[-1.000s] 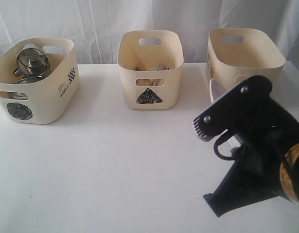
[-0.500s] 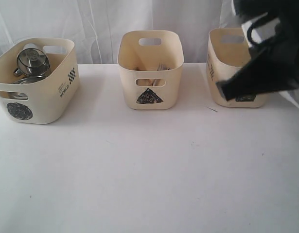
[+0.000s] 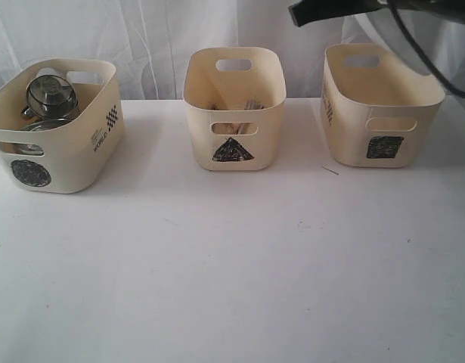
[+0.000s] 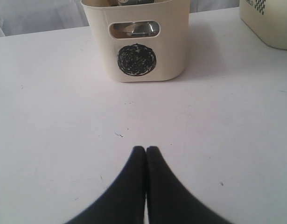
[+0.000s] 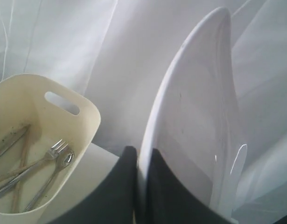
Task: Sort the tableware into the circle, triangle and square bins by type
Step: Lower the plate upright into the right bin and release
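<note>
— White curtain is hanging behind a white desk (image 3: 217, 265), and you are looking at three cream bins standing in a row on it. The circle bin (image 3: 66, 151) is on the left, the triangle bin (image 3: 234, 113) in the middle and the square bin (image 3: 383, 106) on the right.
— What is sitting in them?
— A steel mug (image 3: 51, 92) is lying in the circle bin, and cutlery (image 3: 251, 104) is showing in the triangle bin. Your right arm (image 3: 330, 9) is hanging at the top edge, on the right side.
— And my left wrist camera?
— Your left fingers (image 4: 134, 182) are pressing together with nothing between them, hovering over the desk and facing the circle mark.
— The right one?
— Your right fingers (image 5: 166, 186) are clamping the rim of the large white square plate (image 5: 194, 116), holding it edge-up in the air. Below, a fork (image 5: 52, 154), a spoon (image 5: 64, 161) and wooden chopsticks (image 5: 22, 158) are lying in the triangle bin.
</note>
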Controlling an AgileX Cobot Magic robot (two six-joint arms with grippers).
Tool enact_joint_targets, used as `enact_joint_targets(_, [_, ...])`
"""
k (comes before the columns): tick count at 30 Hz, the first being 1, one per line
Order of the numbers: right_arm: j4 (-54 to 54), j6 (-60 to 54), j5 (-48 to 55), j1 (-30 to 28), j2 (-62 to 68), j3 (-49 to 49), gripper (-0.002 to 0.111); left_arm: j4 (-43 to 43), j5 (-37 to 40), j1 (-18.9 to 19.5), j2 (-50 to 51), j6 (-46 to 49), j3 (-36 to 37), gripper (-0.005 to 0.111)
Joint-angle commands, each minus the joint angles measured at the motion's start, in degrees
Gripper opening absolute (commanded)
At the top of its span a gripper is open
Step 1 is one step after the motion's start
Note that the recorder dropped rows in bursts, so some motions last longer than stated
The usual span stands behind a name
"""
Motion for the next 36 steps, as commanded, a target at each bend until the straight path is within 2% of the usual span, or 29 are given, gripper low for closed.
enact_joint_targets(1, [-2.6, -1.3, -1.7, -2.8, 5.4, -4.2, 0.0, -0.5, 0.0, 0.0, -0.5, -0.1, 0.2, 0.0])
enact_joint_targets(8, [-2.7, -1.4, -3.2, -4.5, 11.5, -6.7, 0.0, -0.5, 0.0, 0.0, -0.5, -0.1, 0.2, 0.0])
enact_joint_targets(29, [-0.2, -0.7, -3.6, -4.5, 16.4, -6.7, 0.0, -0.5, 0.0, 0.0, -0.5, -0.1, 0.2, 0.0])
enact_joint_targets(31, [1.1, -0.2, -3.7, -4.9, 16.5, -6.7, 0.005, -0.5, 0.0, 0.0, -0.5, -0.1, 0.2, 0.0])
enact_joint_targets(34, [1.3, 0.2, -3.8, -4.9, 16.5, -6.7, 0.019, -0.5, 0.0, 0.0, -0.5, -0.1, 0.2, 0.0])
enact_joint_targets(36, [1.3, 0.2, -4.0, -5.0, 16.5, -6.7, 0.022, -0.5, 0.0, 0.0, -0.5, -0.1, 0.2, 0.0])
